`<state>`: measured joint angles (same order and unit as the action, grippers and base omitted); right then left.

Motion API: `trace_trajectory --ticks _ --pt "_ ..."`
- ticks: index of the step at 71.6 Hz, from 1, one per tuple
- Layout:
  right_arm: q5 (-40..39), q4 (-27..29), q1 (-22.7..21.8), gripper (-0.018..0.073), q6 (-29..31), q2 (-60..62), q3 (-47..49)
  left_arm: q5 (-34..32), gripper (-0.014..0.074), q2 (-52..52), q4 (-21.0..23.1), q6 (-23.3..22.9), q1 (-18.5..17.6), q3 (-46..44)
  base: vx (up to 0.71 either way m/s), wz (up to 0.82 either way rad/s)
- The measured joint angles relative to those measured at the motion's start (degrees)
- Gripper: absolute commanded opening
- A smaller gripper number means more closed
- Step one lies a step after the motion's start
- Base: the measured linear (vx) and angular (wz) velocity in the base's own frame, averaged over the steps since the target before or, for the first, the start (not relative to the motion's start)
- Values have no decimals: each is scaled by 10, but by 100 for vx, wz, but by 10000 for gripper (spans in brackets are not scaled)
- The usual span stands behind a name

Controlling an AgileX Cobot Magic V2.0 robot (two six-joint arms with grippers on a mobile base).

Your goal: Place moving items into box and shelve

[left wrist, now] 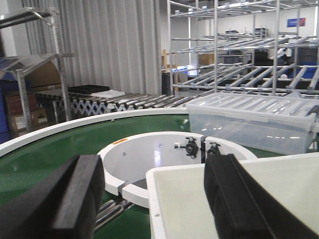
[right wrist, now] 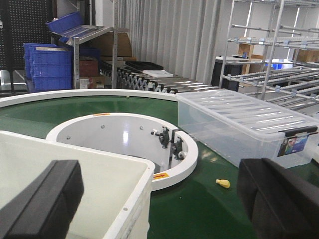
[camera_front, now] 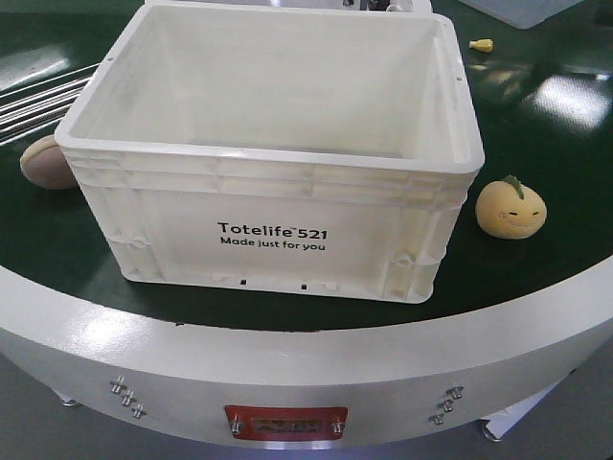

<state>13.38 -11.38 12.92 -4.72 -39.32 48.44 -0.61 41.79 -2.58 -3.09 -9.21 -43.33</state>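
The cream-white box (camera_front: 268, 206), printed "Totelife 521", stands empty on the green turntable. A peach-coloured plush toy (camera_front: 510, 207) lies to its right, and a brownish plush (camera_front: 46, 161) is half hidden at its left corner. A small yellow item (camera_front: 481, 45) lies further back on the right and also shows as the yellow item (right wrist: 223, 183) in the right wrist view. My left gripper (left wrist: 154, 199) is open and points toward the box's left far corner (left wrist: 169, 199). My right gripper (right wrist: 162, 204) is open on the near side of the box, with nothing held. Neither gripper shows in the front view.
A clear lidded plastic bin (right wrist: 239, 124) sits on the green belt behind the box. The white inner ring (right wrist: 124, 134) lies at the centre. Metal rods (camera_front: 38, 101) are at the left. Blue bins (right wrist: 47, 67) and wire shelving racks (left wrist: 239, 45) stand beyond the table's grey outer rim (camera_front: 287, 374).
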Motion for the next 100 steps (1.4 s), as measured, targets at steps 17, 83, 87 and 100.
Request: trace_trajectory --ticks 17,83,87,100 --pt "23 -67 -27 665 -64 10 0 18 556 -28 0 0 56 0 0 0" --pt "31 -151 -93 578 -159 -138 2 -7 556 111 0 0 129 -3 0 0" --pt "25 -141 -92 578 -159 -177 2 -13 556 143 0 0 129 -3 0 0" --pt "-7 -118 -92 578 -161 -272 2 -35 556 221 0 0 129 -3 0 0"
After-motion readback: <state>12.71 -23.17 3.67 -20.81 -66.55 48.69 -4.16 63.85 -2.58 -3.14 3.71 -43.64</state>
